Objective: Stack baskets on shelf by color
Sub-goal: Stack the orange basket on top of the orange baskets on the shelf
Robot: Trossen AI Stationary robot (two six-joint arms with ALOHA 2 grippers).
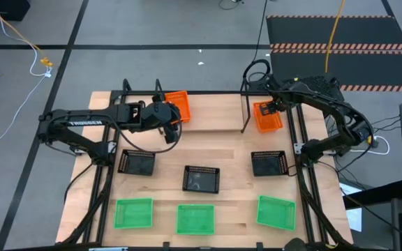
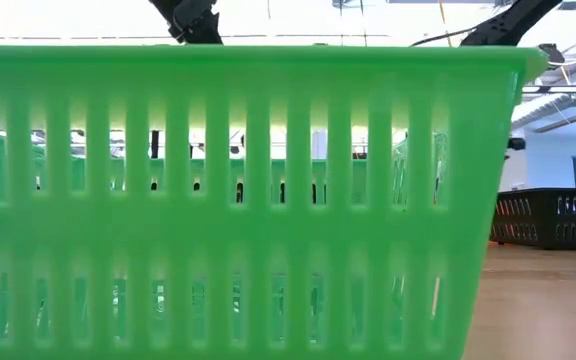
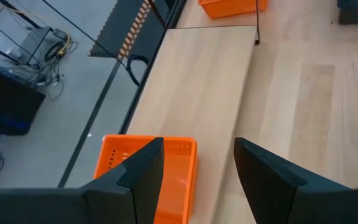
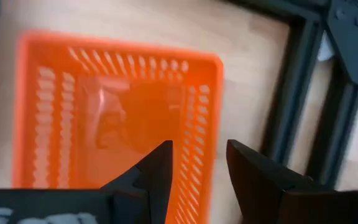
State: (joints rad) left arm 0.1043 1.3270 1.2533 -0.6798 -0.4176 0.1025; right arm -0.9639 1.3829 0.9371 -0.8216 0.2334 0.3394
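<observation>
Orange baskets sit at the counter's far edge: one point(image 1: 176, 104) directly beneath the left gripper point(image 1: 167, 116), another point(image 1: 268, 116) under the right gripper point(image 1: 276, 104). Both grippers hover with fingers parted and nothing between them, seemingly lined over a basket rim for a pinch. Black point(image 1: 201, 178) and green baskets point(image 1: 195, 218) wait in front of them, well apart.

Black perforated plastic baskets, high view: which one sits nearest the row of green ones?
The middle black perforated plastic basket. It sits closer to the green plastic baskets than the left black basket and right black basket do.
</observation>
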